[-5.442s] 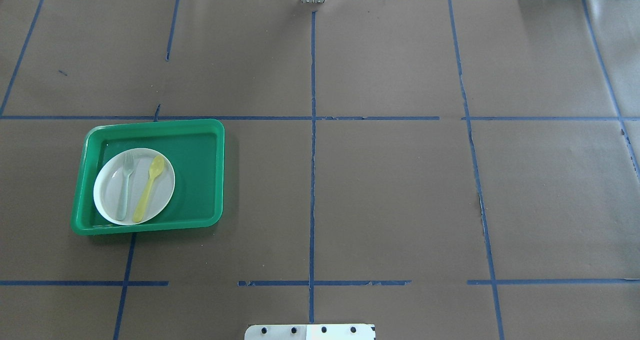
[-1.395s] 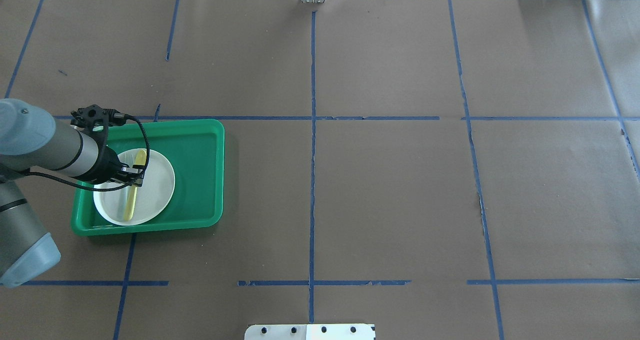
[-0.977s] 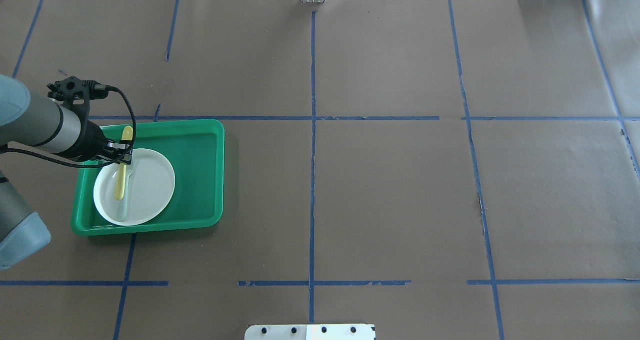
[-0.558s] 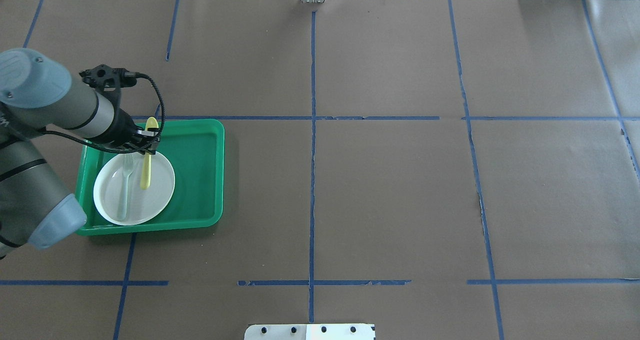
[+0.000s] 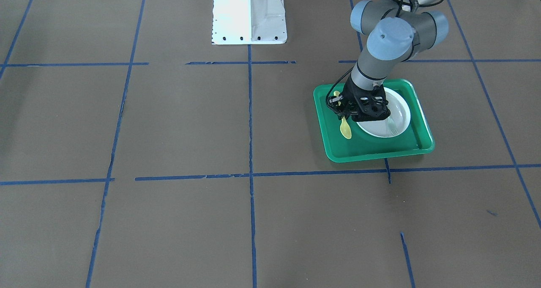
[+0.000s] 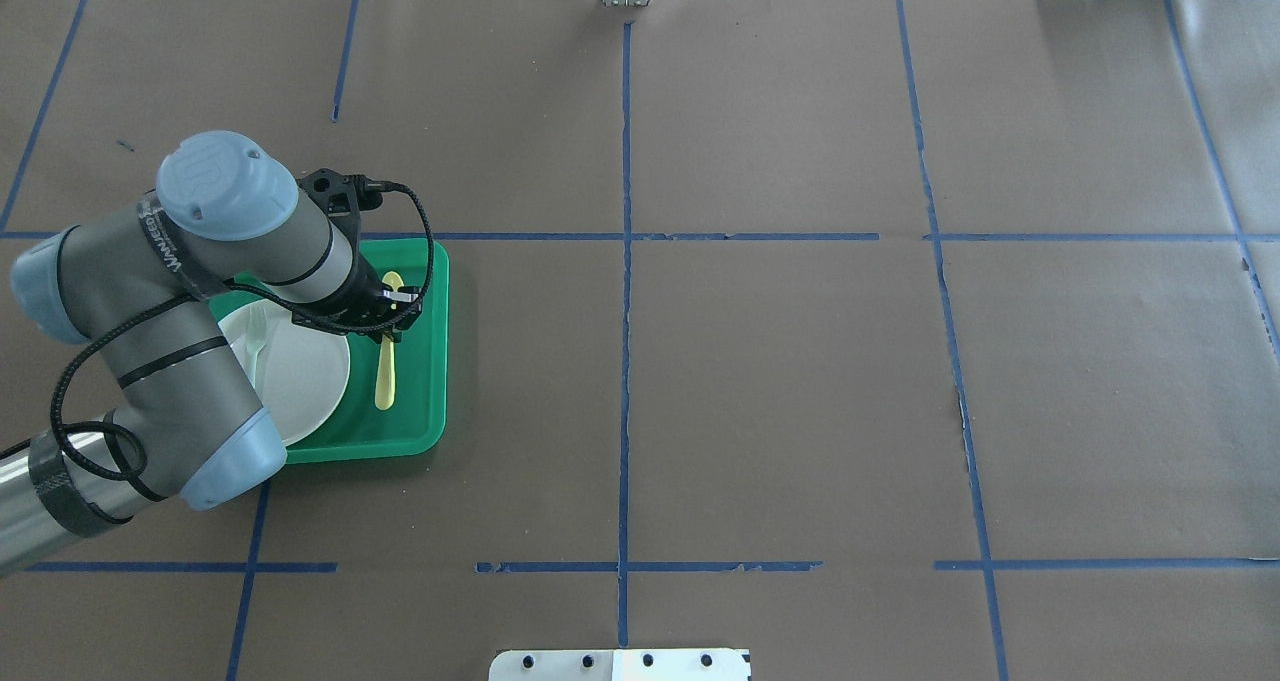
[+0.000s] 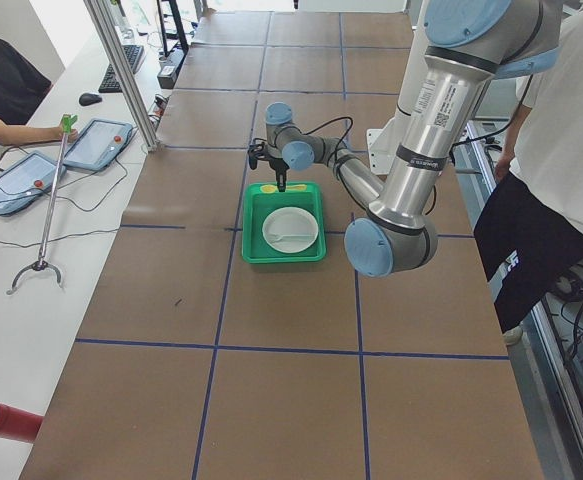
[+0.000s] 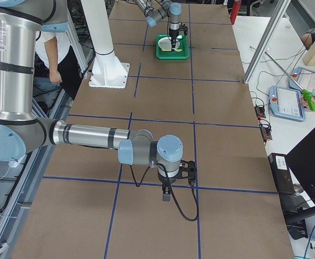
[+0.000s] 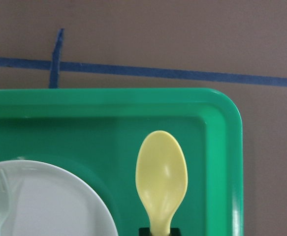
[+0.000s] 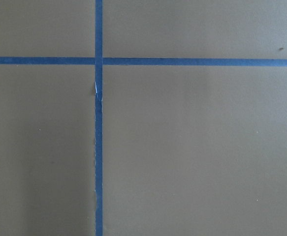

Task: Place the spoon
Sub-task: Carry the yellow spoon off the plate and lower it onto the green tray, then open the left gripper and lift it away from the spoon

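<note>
My left gripper (image 6: 388,319) is shut on the yellow spoon (image 6: 385,381) and holds it over the bare floor of the green tray (image 6: 432,361), just right of the white plate (image 6: 305,376). The spoon's bowl (image 9: 161,179) points to the tray's far rim and its handle points back toward me. In the front-facing view the gripper (image 5: 341,112) holds the spoon (image 5: 345,129) beside the plate (image 5: 399,110). I cannot tell whether the spoon touches the tray. My right gripper (image 8: 166,194) shows only in the right side view, above bare table; I cannot tell if it is open or shut.
A pale grey-green fork (image 6: 256,333) lies on the plate, partly under my left arm. The tray's raised rim (image 9: 227,147) runs close to the spoon's right side. Brown paper with blue tape lines (image 6: 626,261) covers the table. People stand at the table's long sides.
My left arm came in, took the spoon off the plate, turned it and carried it right. It now hangs over the tray floor beside the plate. The fork stayed on the plate.
</note>
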`<state>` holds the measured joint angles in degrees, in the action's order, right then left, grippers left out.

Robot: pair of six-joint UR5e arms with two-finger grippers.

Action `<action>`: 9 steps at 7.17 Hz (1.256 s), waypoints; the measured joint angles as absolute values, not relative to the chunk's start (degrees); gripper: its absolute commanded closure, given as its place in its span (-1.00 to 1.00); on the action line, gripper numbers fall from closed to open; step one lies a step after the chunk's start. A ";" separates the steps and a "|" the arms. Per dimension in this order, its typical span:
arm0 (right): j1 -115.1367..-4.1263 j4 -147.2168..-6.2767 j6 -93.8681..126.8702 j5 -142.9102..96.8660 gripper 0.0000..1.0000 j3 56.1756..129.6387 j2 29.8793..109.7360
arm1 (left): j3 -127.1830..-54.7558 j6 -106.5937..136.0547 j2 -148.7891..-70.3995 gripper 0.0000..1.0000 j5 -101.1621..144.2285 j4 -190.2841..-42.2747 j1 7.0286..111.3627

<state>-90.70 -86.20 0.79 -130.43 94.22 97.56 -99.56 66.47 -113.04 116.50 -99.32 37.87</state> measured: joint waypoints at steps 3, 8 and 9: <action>-90.70 -86.21 0.79 -130.43 -1.00 94.22 97.56 | -97.53 66.66 -112.78 1.00 116.37 -101.08 36.60; -90.70 -86.21 0.73 -130.43 -1.00 94.22 97.56 | -97.46 65.55 -112.64 -1.00 116.29 -102.66 36.47; -90.70 -86.17 0.76 -130.43 -1.00 94.22 97.56 | -99.27 65.30 -112.53 -1.00 116.26 -102.17 37.01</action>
